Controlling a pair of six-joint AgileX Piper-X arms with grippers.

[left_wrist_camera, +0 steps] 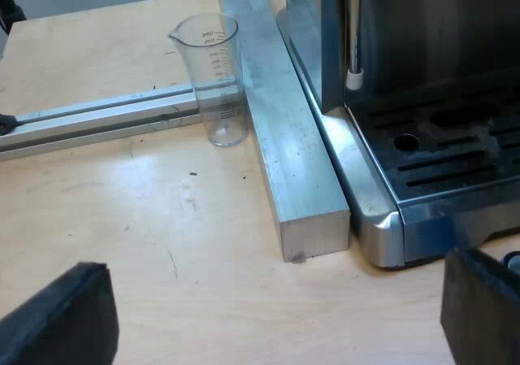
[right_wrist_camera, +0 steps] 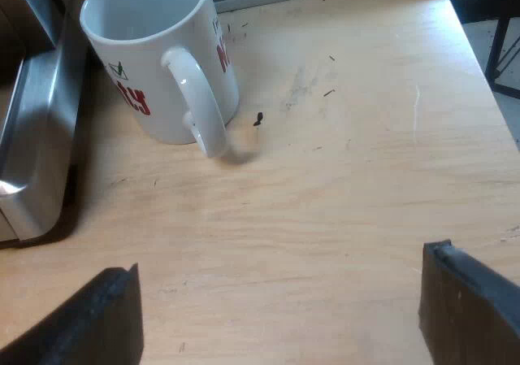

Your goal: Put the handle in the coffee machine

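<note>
Left gripper (left_wrist_camera: pixel 268 332): jaws wide, holding nothing, over the table (left_wrist_camera: pixel 122 219) at the coffee machine (left_wrist_camera: pixel 439 162) front corner. Measuring glass (left_wrist_camera: pixel 213 80) upright, just beside a metal bar (left_wrist_camera: pixel 292 154) lying along the machine. Right gripper (right_wrist_camera: pixel 280 324): jaws wide, empty. Mug (right_wrist_camera: pixel 154 64) upright by the machine's base.

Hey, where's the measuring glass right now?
In the left wrist view, the measuring glass stands upright on the table, beside the metal bar that runs along the espresso machine's base.
</note>
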